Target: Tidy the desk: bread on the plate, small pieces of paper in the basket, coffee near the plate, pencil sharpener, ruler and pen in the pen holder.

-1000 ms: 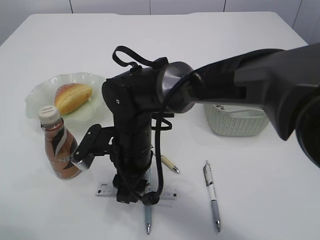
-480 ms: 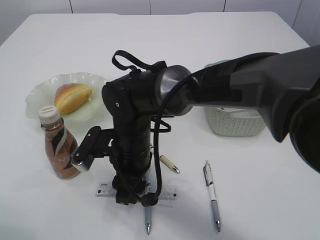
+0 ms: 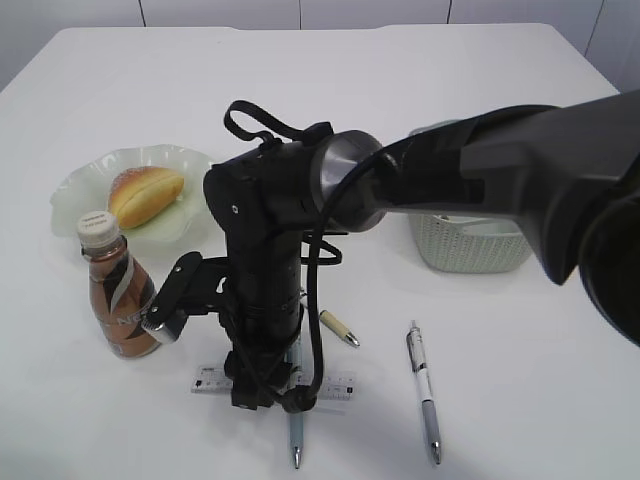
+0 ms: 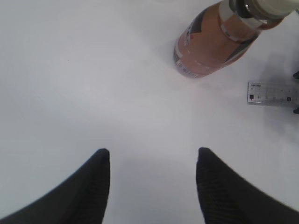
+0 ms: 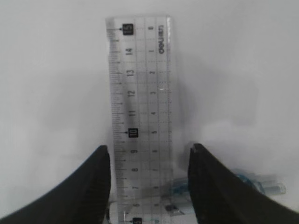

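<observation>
Off at twelve o'clock, along the back of the scene, runs a row of pale grey-white wall panels [image 3: 220, 12] – flat and plain, split by thin dark upright seams [image 3: 299, 12]. The same panelling shows in the corners at about ten and two o'clock, a shade greyer there. Nearer, just below the middle at roughly six o'clock, lies a short cream-coloured stub [image 3: 339, 328] with a silvery pointed tip – the tip aims toward four o'clock.

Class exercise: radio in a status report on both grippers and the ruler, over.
Right gripper open, fingers either side of the ruler, not closed. Left gripper open, empty, near the coffee. A pen lies under the ruler.
</observation>
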Robot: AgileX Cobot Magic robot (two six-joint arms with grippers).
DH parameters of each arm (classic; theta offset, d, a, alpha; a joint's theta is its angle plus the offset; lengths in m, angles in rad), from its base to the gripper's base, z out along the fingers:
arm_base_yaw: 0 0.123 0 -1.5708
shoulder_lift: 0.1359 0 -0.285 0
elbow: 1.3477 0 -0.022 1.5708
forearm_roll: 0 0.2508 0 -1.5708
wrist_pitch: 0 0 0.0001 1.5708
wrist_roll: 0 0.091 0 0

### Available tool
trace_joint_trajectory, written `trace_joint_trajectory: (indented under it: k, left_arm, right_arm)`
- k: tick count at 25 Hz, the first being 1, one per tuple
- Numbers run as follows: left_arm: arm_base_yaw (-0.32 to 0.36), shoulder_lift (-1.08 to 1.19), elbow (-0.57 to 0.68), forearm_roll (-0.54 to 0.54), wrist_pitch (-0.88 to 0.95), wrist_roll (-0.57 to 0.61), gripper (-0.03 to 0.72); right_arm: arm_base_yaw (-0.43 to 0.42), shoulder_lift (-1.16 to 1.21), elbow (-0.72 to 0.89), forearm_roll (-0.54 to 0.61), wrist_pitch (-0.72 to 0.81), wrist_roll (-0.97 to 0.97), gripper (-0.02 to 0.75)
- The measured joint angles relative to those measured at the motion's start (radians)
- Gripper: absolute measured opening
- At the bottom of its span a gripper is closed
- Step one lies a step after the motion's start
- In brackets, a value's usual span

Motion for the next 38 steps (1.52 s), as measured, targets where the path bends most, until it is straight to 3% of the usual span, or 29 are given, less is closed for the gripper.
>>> trace_joint_trajectory:
  k: [17,25,38]
  left_arm:
    - [0.0,0.0,0.0,0.0,-0.002,0.0,0.433]
    - [0.0,0.0,0.0,0.0,-0.002,0.0,0.433]
    - [0.0,0.0,0.0,0.0,-0.002,0.0,0.433]
  right_arm:
    - [0.0,0.013,-0.003,-0.002,-0.004,0.0,0.396]
    - [0.0,0.015,-0.011,-0.006,0.0,0.0,0.276]
    - [-0.002,-0.049,-0.011,-0.002,0.01,0.002,0.268]
